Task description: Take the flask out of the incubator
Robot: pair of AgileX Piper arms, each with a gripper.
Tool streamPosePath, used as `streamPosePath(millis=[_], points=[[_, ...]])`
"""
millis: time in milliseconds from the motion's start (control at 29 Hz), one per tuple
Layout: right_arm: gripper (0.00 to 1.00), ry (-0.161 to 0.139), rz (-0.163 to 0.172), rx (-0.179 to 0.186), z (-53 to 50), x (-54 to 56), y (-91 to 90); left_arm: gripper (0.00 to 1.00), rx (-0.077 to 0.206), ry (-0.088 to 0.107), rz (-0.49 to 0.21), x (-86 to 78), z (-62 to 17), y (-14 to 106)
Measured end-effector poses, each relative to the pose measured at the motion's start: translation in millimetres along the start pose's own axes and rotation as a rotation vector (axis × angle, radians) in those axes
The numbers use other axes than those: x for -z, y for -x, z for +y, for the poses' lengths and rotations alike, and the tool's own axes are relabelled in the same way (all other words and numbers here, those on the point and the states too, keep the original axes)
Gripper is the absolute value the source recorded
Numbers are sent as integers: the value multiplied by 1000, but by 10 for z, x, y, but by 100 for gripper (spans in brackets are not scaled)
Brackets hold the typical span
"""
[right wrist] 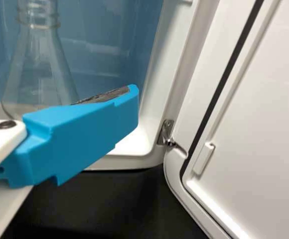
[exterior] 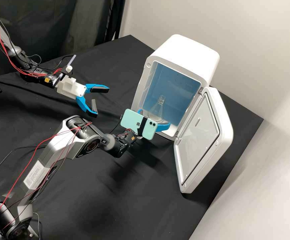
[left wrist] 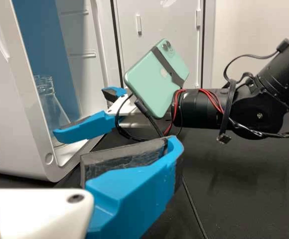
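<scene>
A clear glass conical flask stands upright on the floor of the white incubator, whose door hangs wide open. My right gripper is open at the incubator's mouth, with its blue fingers spread just in front of the flask and not touching it. In the right wrist view the flask stands beyond one blue finger. My left gripper is open and holds nothing, hovering over the bench short of the incubator. The left wrist view shows the flask behind the incubator's front frame.
A mint-green phone is strapped on the right arm's wrist. The open door stands close beside the right gripper. Red and black cables run along both arms. The bench edge lies just past the door.
</scene>
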Motion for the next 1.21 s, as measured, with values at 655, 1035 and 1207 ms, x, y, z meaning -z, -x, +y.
streamPosePath(millis=[655, 1035, 1207], points=[[100, -290, 39, -47, 229, -182, -98, 100, 1, 0, 0, 0, -4, 2], [100, -281, 111, -70, 355, -75, -268, 100, 21, 3, 4, 5, -56, 36], [100, -275, 133, -79, 389, 4, -315, 100, 9, 1, 2, -5, -14, 49]])
